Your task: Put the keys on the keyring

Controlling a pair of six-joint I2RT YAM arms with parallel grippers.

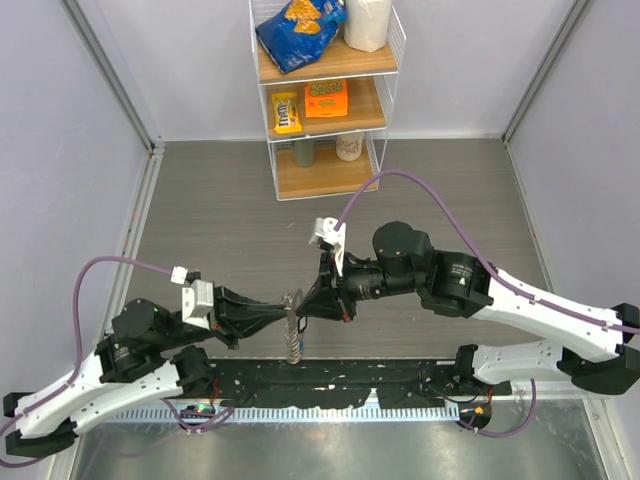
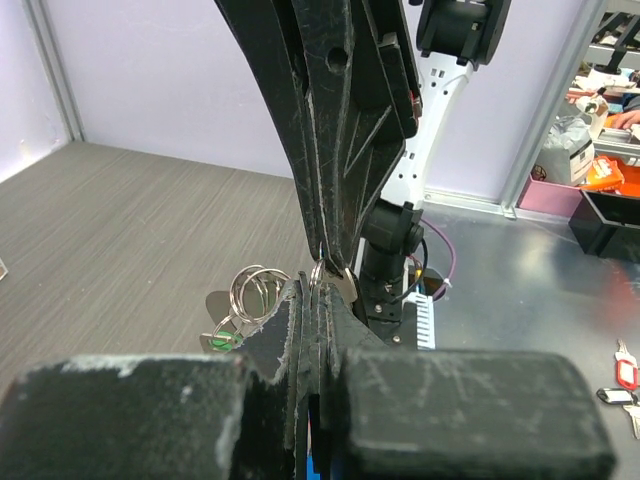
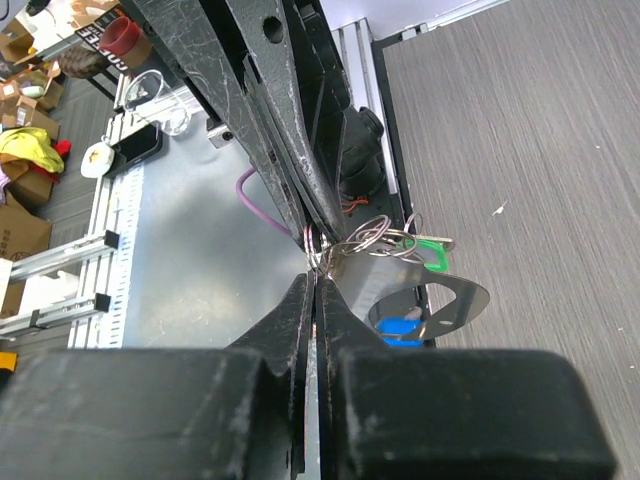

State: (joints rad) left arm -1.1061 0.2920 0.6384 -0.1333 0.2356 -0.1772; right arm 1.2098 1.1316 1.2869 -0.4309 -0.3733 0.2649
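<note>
My two grippers meet tip to tip above the near middle of the table. The left gripper [image 1: 287, 312] is shut, with the edge of the silvery keyring [image 2: 318, 271] pinched at its tips. The right gripper [image 1: 304, 307] is shut on the same keyring [image 3: 316, 249] from the opposite side. A cluster of wire loops [image 3: 374, 236] hangs off to one side with a green-headed key [image 3: 432, 256], a blue-headed key [image 3: 400, 328] and a flat metal tag [image 3: 455, 300]. In the top view the bunch [image 1: 293, 342] dangles below the fingertips.
A wire shelf [image 1: 325, 160] with snack packs stands at the back of the table. A black mat [image 1: 330, 385] lies along the near edge between the arm bases. Other keys with a red tag [image 2: 625, 376] lie on the metal bench beyond the table.
</note>
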